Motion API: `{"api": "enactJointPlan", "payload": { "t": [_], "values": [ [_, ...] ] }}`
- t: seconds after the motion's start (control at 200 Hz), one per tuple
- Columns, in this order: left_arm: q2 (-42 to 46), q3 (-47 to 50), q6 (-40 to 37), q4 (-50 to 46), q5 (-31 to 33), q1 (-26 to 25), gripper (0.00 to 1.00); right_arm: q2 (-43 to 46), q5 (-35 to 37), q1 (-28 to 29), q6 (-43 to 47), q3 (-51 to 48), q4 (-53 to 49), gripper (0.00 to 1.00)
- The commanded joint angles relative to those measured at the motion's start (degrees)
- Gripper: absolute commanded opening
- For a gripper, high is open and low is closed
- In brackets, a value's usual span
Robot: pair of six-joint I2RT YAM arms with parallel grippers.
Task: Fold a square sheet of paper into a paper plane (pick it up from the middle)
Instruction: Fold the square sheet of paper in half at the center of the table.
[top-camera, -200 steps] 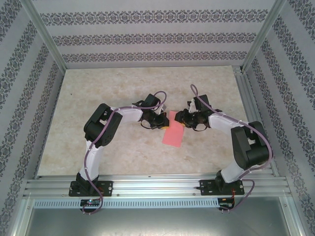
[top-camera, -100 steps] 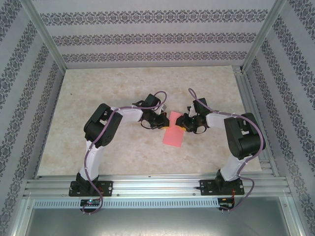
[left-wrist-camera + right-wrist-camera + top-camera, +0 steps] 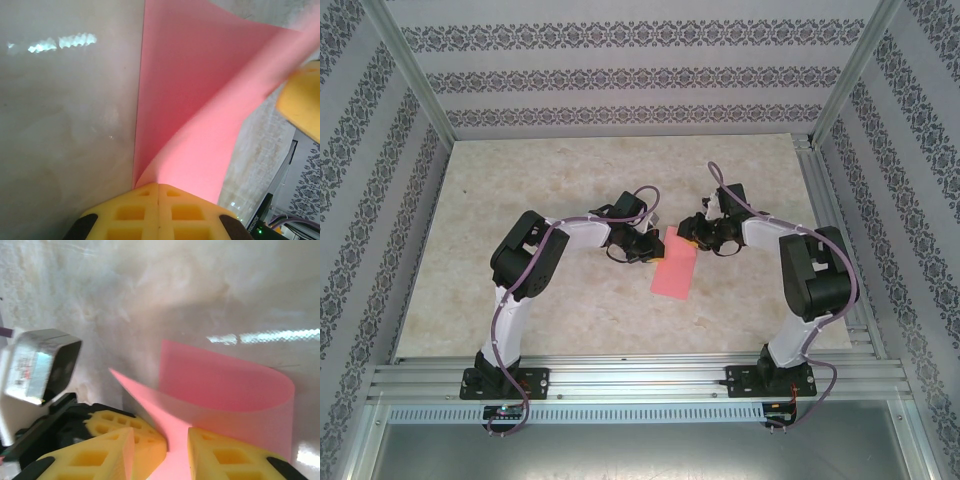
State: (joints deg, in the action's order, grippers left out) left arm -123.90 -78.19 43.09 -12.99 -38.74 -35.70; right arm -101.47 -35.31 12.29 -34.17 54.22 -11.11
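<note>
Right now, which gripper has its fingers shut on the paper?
The left gripper: its yellow fingers meet, pinching the pink sheet. On the right gripper they stand apart.

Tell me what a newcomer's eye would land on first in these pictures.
The pink-red square sheet of paper at the middle of the pale marbled table, one side lifted and curling over. The left gripper is shut on its edge, and the right gripper, jaws apart with paper between them, meets it from the other side.
</note>
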Motion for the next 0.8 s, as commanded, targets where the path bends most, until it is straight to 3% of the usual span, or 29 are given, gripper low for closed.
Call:
{"api": "enactJointPlan", "payload": {
  "t": [0.0, 0.46, 0.794],
  "values": [
    [-1.39, 0.76, -1.52, -4.24, 1.19, -1.21, 0.04, -1.96, -3.01, -0.67, 2.06, 1.39, 0.74, 0.34],
    [-1.17, 1.73, -1.45, -3.88, 1.46, -1.31, 0.03, -9.18, -4.8, -3.14, 2.89, -0.47, 3.5, 0.35],
    [-0.87, 1.68, -1.57, -4.16, 1.58, -1.3, 0.03, -0.23, -4.98, -3.68, 2.66, 4.12, -0.47, 0.37]
  ]
}}
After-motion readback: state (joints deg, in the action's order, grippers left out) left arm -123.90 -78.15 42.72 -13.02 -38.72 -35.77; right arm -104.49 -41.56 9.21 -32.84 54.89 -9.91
